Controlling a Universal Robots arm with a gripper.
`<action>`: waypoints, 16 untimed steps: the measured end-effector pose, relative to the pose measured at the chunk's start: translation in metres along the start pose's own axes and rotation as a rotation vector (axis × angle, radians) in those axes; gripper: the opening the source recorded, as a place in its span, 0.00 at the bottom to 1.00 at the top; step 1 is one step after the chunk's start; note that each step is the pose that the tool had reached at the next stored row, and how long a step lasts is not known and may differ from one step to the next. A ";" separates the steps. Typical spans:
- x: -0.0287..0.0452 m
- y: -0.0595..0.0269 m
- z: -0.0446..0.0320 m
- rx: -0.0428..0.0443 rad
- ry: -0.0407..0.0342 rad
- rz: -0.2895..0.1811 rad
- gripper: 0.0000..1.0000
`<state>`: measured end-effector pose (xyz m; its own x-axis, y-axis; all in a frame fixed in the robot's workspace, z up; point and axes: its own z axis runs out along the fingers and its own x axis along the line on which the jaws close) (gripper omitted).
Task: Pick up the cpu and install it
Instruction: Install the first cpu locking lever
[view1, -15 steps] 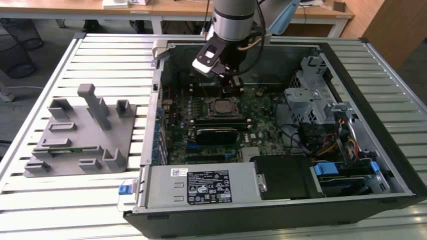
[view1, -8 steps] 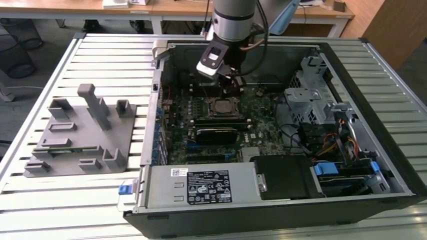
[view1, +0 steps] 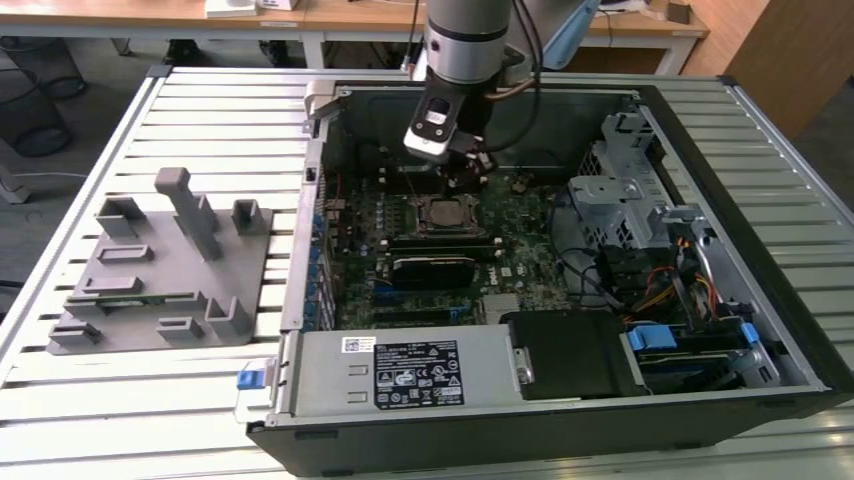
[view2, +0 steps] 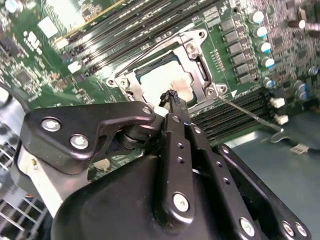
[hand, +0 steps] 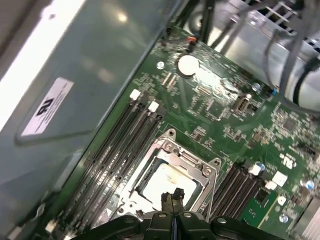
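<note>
Since the cpu (view1: 447, 213) already lies in its socket (view1: 419, 216) near the middle of the motherboard (view1: 521, 245), I'd judge the picking-up done and the seating step in hand. In the exterior view, the arm (view1: 467, 40) comes down into the open case (view1: 534, 445) with its wrist near vertical, and the gripper (view1: 461, 178) hangs just above the socket.

In the second wrist view the gripper (view2: 171, 97) has its jaws pressed together with nothing between them, the tips poised over one edge of the cpu (view2: 160, 80) (whether they touch the silver top I cannot tell). The metal frame of the socket (view2: 199, 67) rings the chip. A thin latch lever (view2: 250, 117) stands out beside it, so the socket looks unlocked to me.

In the first wrist view the closed tips of the gripper (hand: 172, 196) overlap one edge of the cpu (hand: 160, 181), which sits between two banks of memory slots (hand: 110, 155). Any further move calls for the chip lying flat and square in the frame, and for a gentle, straight touch.
</note>
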<state>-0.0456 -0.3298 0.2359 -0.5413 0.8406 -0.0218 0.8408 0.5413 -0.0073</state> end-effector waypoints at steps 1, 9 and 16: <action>0.0000 0.0000 0.0001 -0.0004 -0.0002 -0.018 0.11; 0.0000 0.0000 0.0013 -0.0035 -0.0012 -0.164 0.11; 0.0001 0.0000 0.0028 -0.0064 -0.0021 -0.291 0.11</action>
<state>-0.0456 -0.3298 0.2332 -0.7597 0.6499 -0.0218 0.6501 0.7598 -0.0073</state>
